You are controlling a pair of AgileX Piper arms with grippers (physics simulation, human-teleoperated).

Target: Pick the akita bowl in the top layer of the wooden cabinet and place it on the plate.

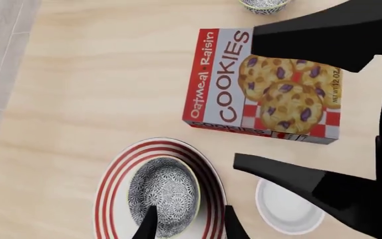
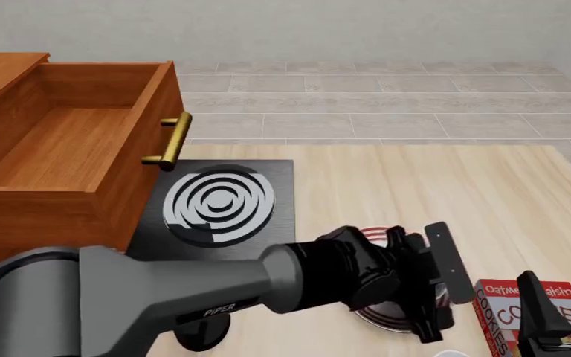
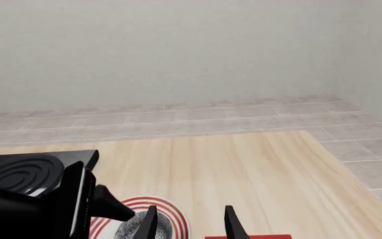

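Left tool (image 1: 189,224) spread apart above the small speckled akita bowl (image 1: 163,195), which sits on the red-ringed white plate (image 1: 111,184).
Right tool (image 3: 189,224) likewise parted, empty; cookie box (image 1: 270,84) just beside the plate, bare worktop (image 1: 98,84) beyond.

In front view the left arm hides most of the plate (image 2: 373,236) — the akita bowl (image 1: 163,195) seemingly wholly hidden.

An Oatmeal Raisin cookies box (image 1: 265,84) lies flat on the wooden table (image 1: 91,89), near a small white bowl (image 1: 285,209) (plain inside). A black stove (image 2: 218,202) sits beyond.
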